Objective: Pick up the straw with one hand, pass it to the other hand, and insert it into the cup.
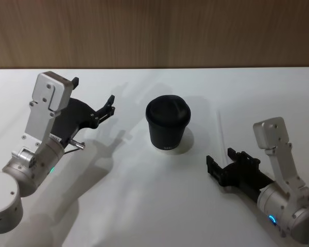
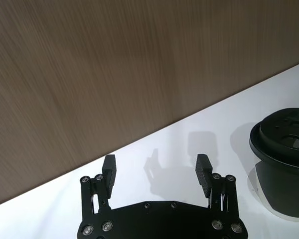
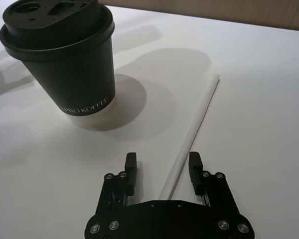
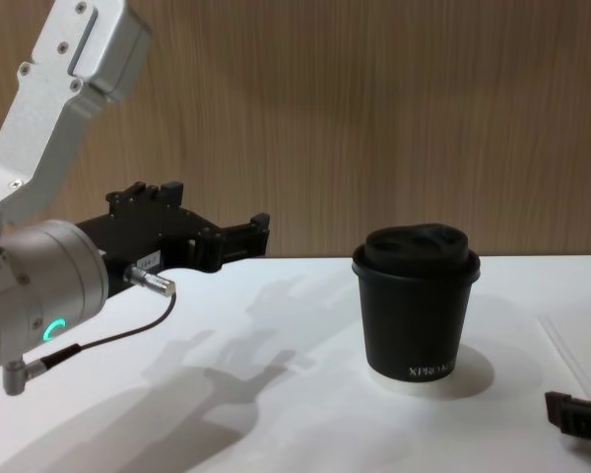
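white desk [image 1: 144, 216] before a wood wall [image 1: 154, 31]. judged from this layout, no step of the task is done: pick-up, hand-over and insertion all remain, and the first grasp looks about to be made.

left gripper [image 1: 92, 91], on the arm with the green ring and thin cable, hangs above the desk on the robot's left, clear of the cup and pointing toward the wall. its fingers stand wide apart and carry nothing.

right gripper [image 3: 163, 159] sits low over the desk on the robot's right, nearer the robot than the cup. its fingers are also apart, with nothing clamped between them.

cup [image 1: 167, 123] stands upright near the middle of the desk. its domed lid [image 3: 55, 20] is on, and the lid's openings face up.

straw [image 3: 197, 119] lies flat on the desk to the robot's right of the cup, apart from it, running away from the robot. its near end passes between the right gripper's open fingers, closer to one finger than the other. whether it touches that finger cannot be told. as a judgement, closing the fingers here would catch the straw close to its end, leaving most of its length free for the left gripper to take.
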